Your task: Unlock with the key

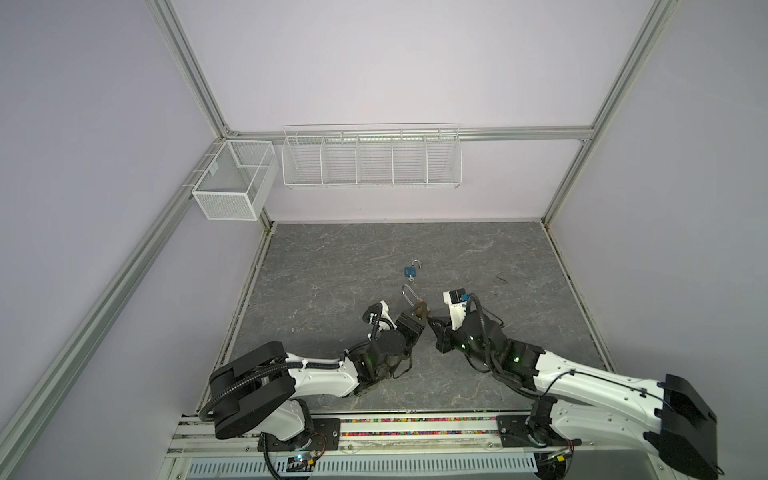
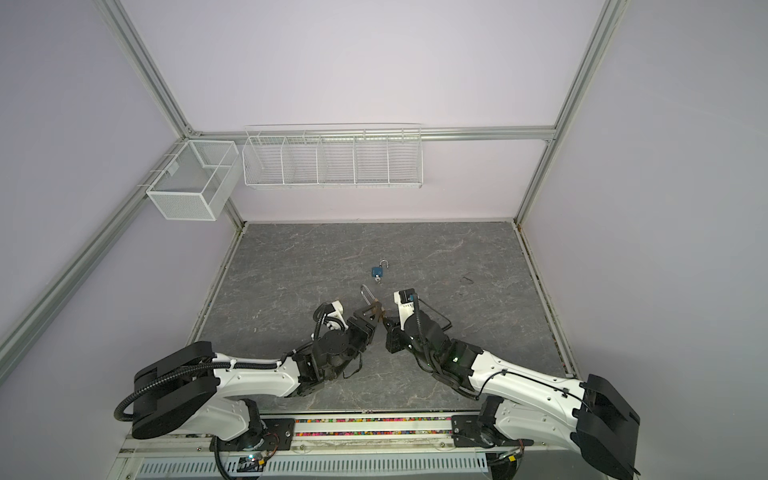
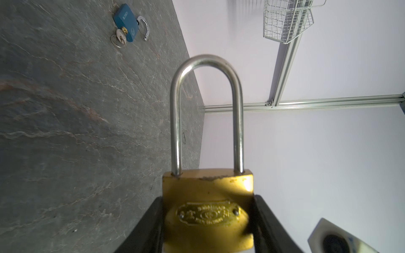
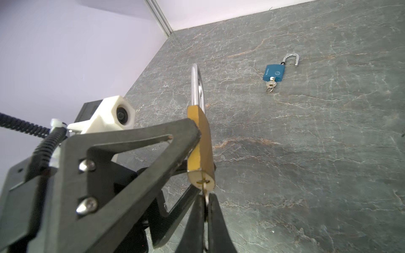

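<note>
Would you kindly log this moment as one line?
left gripper holds brass padlock | right gripper shut on key in keyhole | shackle closed

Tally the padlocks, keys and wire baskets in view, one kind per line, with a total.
Padlocks: 2 (gold padlock, blue padlock)
Keys: 2 (held key at the gold padlock's keyhole, second key in the blue padlock)
Wire baskets: 2 (mesh basket, long divided basket)
Total: 6

One brass padlock [image 3: 208,208], one blue padlock [image 3: 126,22], two keys [image 4: 271,84], two wire baskets [image 1: 371,166], two robot arms [image 1: 316,374].
</note>
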You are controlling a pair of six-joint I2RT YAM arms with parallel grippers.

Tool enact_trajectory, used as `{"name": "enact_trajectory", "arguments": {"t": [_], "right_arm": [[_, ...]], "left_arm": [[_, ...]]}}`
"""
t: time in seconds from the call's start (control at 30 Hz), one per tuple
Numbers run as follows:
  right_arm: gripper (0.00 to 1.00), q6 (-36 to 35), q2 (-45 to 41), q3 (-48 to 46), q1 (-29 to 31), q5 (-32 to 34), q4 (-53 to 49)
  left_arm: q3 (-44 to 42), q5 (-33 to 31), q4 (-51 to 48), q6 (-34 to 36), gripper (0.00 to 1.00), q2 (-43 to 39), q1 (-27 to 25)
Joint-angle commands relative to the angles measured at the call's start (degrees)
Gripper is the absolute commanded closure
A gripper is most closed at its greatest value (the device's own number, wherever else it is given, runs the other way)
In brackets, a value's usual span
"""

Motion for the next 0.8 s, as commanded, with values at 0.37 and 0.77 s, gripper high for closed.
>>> {"name": "enact_trajectory", "arguments": {"t": [0.37,0.77], "right_arm": [[0.89,-2.79,-0.90,1.41,-0.28,-3.08,6.32],[0.51,-3.08,-8.75,-2.11,-0.20,-2.33,-0.13]], "left_arm": [[0.71,3.29,-2.73,2.69,1.00,-3.73,-1.24],[-0.92,-0.43,-7.14,2.24,1.00,-8.15,-0.43]]}}
